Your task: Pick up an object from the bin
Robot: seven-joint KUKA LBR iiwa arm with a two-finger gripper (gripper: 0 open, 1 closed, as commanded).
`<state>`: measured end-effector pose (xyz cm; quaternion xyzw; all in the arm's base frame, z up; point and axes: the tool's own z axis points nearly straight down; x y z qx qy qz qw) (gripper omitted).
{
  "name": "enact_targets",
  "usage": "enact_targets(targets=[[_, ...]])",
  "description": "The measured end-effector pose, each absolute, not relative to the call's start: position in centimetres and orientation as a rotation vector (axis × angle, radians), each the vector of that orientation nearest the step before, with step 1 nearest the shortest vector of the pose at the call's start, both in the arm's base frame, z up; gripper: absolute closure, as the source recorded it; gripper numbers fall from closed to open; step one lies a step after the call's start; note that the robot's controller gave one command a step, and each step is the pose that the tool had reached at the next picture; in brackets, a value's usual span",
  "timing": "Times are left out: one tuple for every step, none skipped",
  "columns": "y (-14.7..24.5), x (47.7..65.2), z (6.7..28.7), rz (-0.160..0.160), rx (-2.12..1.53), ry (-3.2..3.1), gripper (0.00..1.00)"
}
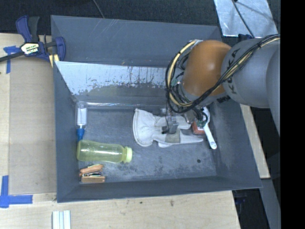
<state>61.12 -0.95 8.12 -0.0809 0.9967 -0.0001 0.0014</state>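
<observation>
My gripper (170,126) is low in the middle of the bin, right on top of a white cloth mitt (144,128) that lies flat on the floor. The mitt's right half is partly hidden under the gripper. Just right of the gripper lies a white toothbrush (209,138) with a red and green part near its head, close to the bin's right wall.
A yellow-green plastic bottle (102,152) lies on its side at the lower left, with a small copper-coloured stapler below it. A small clear tube with a blue cap (81,121) lies by the left wall. The arm's orange cover hangs over the bin's upper right.
</observation>
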Motion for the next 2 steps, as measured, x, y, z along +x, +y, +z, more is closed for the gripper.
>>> enact_targets(targets=[[-1.0,61.1,8.1,0.0,-0.254,3.129,1.0],[-1.0,60.6,23.2,-0.001,-0.309,3.121,1.0]])
